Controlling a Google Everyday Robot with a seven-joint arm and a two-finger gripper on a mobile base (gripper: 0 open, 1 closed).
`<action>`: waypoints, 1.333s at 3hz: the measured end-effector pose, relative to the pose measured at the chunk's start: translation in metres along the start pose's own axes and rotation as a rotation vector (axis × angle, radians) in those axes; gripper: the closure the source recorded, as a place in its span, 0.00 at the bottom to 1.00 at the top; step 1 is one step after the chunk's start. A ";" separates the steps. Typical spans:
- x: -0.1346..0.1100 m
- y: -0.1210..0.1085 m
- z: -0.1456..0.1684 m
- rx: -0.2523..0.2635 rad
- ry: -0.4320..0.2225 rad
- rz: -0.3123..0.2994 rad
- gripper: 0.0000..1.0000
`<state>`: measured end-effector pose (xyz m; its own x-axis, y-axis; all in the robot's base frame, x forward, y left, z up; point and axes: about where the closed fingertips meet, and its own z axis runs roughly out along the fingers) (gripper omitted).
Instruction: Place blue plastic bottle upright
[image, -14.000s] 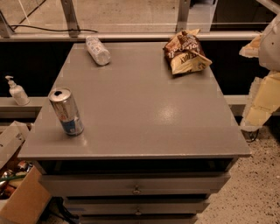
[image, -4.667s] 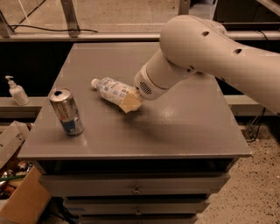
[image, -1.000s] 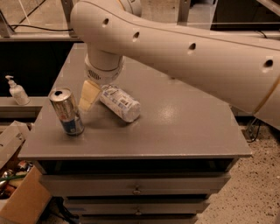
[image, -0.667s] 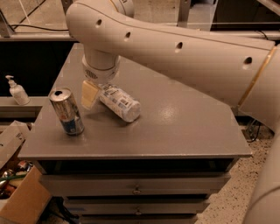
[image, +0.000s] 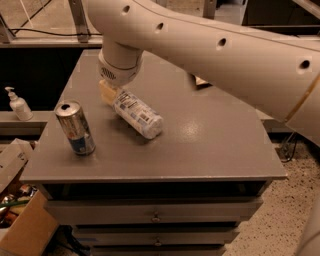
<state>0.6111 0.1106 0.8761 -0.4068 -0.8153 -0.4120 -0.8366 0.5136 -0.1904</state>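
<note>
The blue plastic bottle (image: 138, 114), clear with a white-and-pale-blue label, lies on its side on the grey table (image: 210, 145), left of the middle. Its near end points to the front right and its far end reaches under my wrist. My gripper (image: 107, 93) is at the bottle's far left end, touching or very close to it, below the big white arm (image: 210, 45) that crosses the top of the view. The bottle's cap is hidden.
A silver-and-blue drink can (image: 75, 128) stands upright near the table's front left, a short way left of the bottle. A white pump dispenser (image: 17, 103) stands on a ledge off the left side. A cardboard box (image: 25, 230) sits on the floor at lower left.
The bottle, once at the table's back left, now lies near the can. Over the last second my gripper has shifted slightly back toward the bottle's far end; the bottle has barely moved.
</note>
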 end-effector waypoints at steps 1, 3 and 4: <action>-0.005 -0.003 -0.025 -0.010 -0.076 0.014 0.87; -0.016 -0.003 -0.056 -0.037 -0.178 0.024 1.00; -0.014 -0.005 -0.057 -0.040 -0.184 0.029 1.00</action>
<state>0.5997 0.1044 0.9335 -0.3599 -0.7356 -0.5739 -0.8411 0.5220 -0.1416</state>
